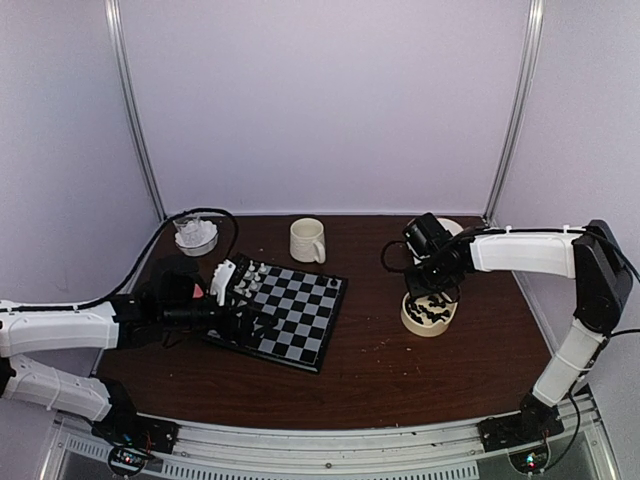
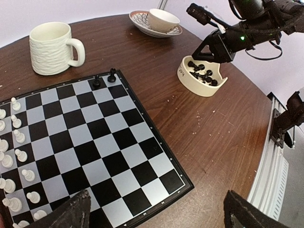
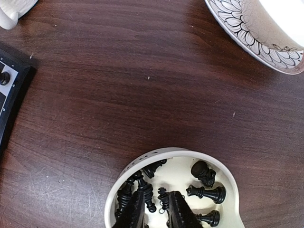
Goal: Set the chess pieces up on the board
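Chess pieces (image 1: 256, 268) are only partly set out. From above, white pieces (image 1: 248, 274) line the left edge of the board (image 1: 300, 318), while most black pieces (image 1: 430, 310) lie heaped in a cream bowl (image 1: 409, 324) well to the right of the board. The left gripper (image 1: 248, 325) hovers at the board's near left corner, and the right gripper (image 1: 431, 298) reaches down toward the bowl. In the left wrist view, the left fingers (image 2: 71, 211) are spread wide with nothing between them, well above the board's near edge and two rows of white pieces; a careless descent there could topple those tiny figures. Two black pieces stand alone at the board's far corner. In the right wrist view, the right fingers (image 3: 183, 213) sit nearly together above tangled black pieces, with none between them yet. A slanted or double catch could slip on the way to the board. The pieces look small, glossy, slim and easily tipped.
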